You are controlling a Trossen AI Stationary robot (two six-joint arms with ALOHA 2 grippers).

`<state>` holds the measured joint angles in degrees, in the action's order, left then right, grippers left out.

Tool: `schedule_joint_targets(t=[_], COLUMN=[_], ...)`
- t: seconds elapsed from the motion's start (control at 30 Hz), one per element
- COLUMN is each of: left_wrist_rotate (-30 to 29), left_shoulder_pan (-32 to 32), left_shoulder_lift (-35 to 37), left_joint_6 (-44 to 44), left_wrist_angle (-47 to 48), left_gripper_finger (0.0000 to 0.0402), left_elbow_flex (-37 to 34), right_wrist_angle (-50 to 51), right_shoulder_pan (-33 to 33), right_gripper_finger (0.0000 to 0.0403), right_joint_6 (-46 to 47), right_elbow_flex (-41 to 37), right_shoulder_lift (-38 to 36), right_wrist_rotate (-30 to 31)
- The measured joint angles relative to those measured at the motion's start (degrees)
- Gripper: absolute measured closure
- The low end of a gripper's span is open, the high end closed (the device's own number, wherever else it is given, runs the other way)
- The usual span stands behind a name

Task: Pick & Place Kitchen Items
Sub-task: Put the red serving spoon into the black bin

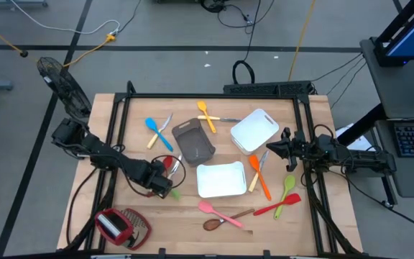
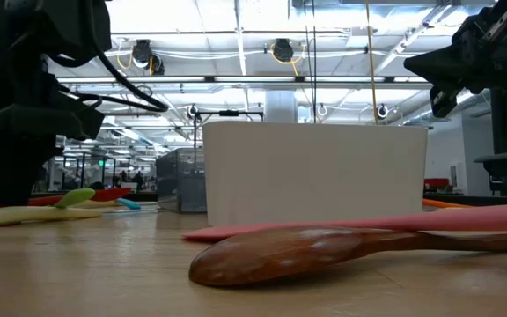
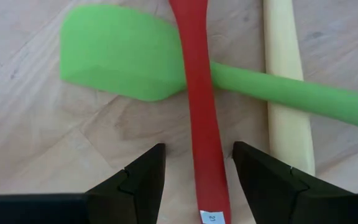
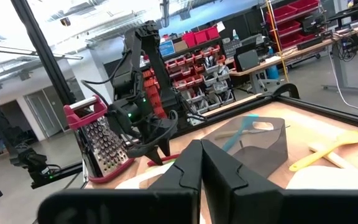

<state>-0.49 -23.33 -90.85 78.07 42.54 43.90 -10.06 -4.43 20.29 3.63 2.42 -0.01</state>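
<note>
A red utensil handle (image 3: 202, 118) lies on the wooden table, crossing over a green spatula (image 3: 123, 56). A pale handle (image 3: 284, 93) lies beside it, under the green one. My left gripper (image 3: 197, 171) points down at the table's left, open, with one finger on each side of the red handle and a gap at both sides. In the high view it (image 1: 162, 184) hides most of these utensils. My right gripper (image 1: 275, 148) is shut at the table's right, raised and level, holding nothing.
A grey bin (image 1: 192, 140) and two white trays (image 1: 254, 131) (image 1: 221, 178) stand mid-table. Loose utensils lie around them: blue (image 1: 153, 132), yellow (image 1: 207, 115), orange (image 1: 259, 176), green (image 1: 288, 188), red (image 1: 277, 207), pink (image 1: 218, 211), wooden spoon (image 1: 218, 221). A red grater (image 1: 121, 226) lies near left.
</note>
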Motion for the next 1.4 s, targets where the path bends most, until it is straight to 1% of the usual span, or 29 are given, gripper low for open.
schedule_joint_targets(t=[0.07, 0.13, 0.2, 0.37, 0.43, 0.53, 0.7, 0.87, 1.03, 1.2, 1.4], left_wrist_rotate=[0.1, 0.3, 0.7, 1.1, 1.1, 1.1, 0.4, -1.0, -2.4, -5.8, -8.3], left_shoulder_pan=[0.0, 0.0, 0.0, 0.0, 0.0, 0.0, -0.1, -0.1, 0.2, 1.6, 4.6], left_shoulder_lift=[0.0, 0.0, 0.4, 0.6, 0.6, 0.8, 3.4, 9.0, 15.6, 22.1, 27.8], left_joint_6=[-0.1, -0.1, 0.0, 0.5, 0.9, 1.5, 2.4, 5.1, 6.8, 9.3, 9.2], left_wrist_angle=[-0.1, -0.1, 0.2, 1.0, 1.5, 2.4, 4.1, 8.6, 9.2, 6.2, -1.4], left_gripper_finger=[0.0206, 0.0222, 0.0251, 0.0341, 0.0362, 0.0362, 0.0362, 0.0362, 0.0362, 0.0362, 0.0362], left_elbow_flex=[0.0, 0.0, -0.1, -0.1, -0.1, -0.1, -0.3, -0.5, -0.4, -0.4, -0.3], right_wrist_angle=[0.1, 0.0, 0.0, 0.0, 0.0, 0.0, 0.0, 0.0, 0.0, 0.0, 0.0], right_shoulder_pan=[0.0, 0.0, 0.0, 0.0, 0.0, 0.0, 0.0, 0.0, 0.0, 0.0, 0.0], right_gripper_finger=[0.0403, 0.0403, 0.0403, 0.0403, 0.0403, 0.0403, 0.0403, 0.0403, 0.0403, 0.0403, 0.0403], right_joint_6=[0.0, 0.0, 0.0, 0.0, 0.0, 0.0, 0.0, 0.0, 0.0, 0.0, 0.0], right_elbow_flex=[0.0, 0.0, 0.0, 0.0, 0.0, 0.0, 0.0, 0.0, 0.0, 0.0, 0.0], right_shoulder_lift=[0.0, 0.0, 0.0, 0.0, 0.0, 0.0, 0.0, 0.0, 0.0, 0.0, 0.0], right_wrist_rotate=[0.0, 0.0, 0.0, 0.0, 0.0, 0.0, 0.0, 0.0, 0.2, 0.1, 0.1])
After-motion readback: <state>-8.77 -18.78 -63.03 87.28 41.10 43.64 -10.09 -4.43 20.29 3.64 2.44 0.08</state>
